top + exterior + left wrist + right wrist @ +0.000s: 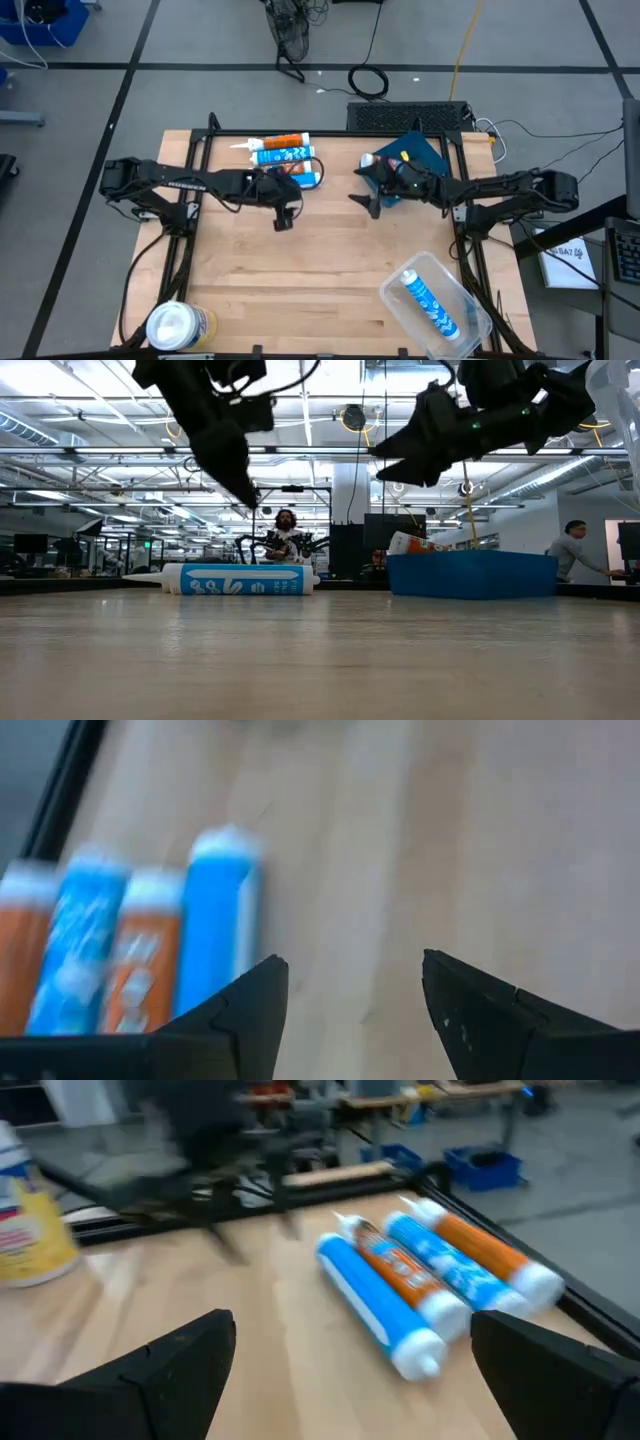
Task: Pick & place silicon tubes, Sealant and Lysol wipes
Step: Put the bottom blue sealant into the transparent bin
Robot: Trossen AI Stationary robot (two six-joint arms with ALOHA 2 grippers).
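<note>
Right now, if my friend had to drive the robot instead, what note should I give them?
Left gripper: open, empty, hovering just in front of the row of caulk tubes at the table's far edge.
Right gripper: open, empty, in the air beside the blue bin.
Lysol wipes: standing at the near left corner.
Clear plastic tub, near right: one blue and white tube lies inside.
Done: that tube and one in the blue bin, it seems.
Left: the row of tubes and the wipes.

Evenly and brightly lit from overhead, with ceiling strip lights (90,452) glaring in the low view and only soft shadows on the bench (320,265). Heavily blurred in both wrist views, smearing the tubes (140,950); silhouetted dark against the ceiling, both arms.
</note>
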